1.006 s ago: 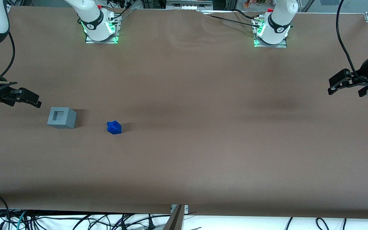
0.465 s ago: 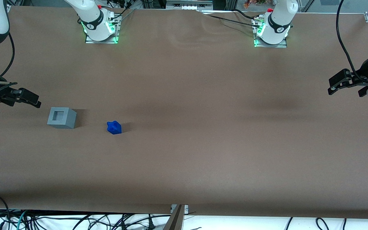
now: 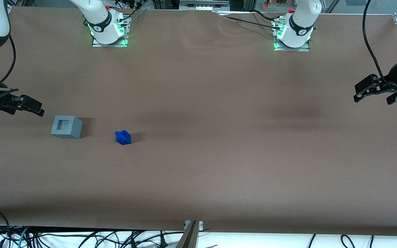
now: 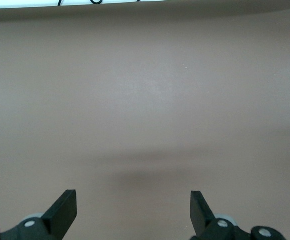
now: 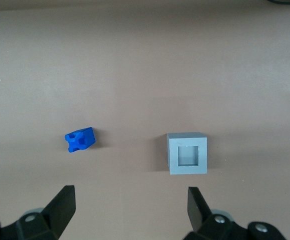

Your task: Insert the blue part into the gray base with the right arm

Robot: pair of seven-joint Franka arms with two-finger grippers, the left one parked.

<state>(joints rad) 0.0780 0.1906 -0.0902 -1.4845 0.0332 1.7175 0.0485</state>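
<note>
Two plastic pieces sit apart on my matte brown table (image 3: 219, 155).
Lumpy blue part (image 3: 123, 137) lies near the square-recessed gray base (image 3: 66, 126); my gripper (image 3: 29, 105), fingers spread, hovers beside the base.

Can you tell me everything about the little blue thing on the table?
The blue part is a small, bright-blue plastic block with a lumpy, notched face. It lies alone on the brown table, tipped askew, beside the gray base but apart from it. Nothing touches it; the open gripper hangs above, away from it.
</note>
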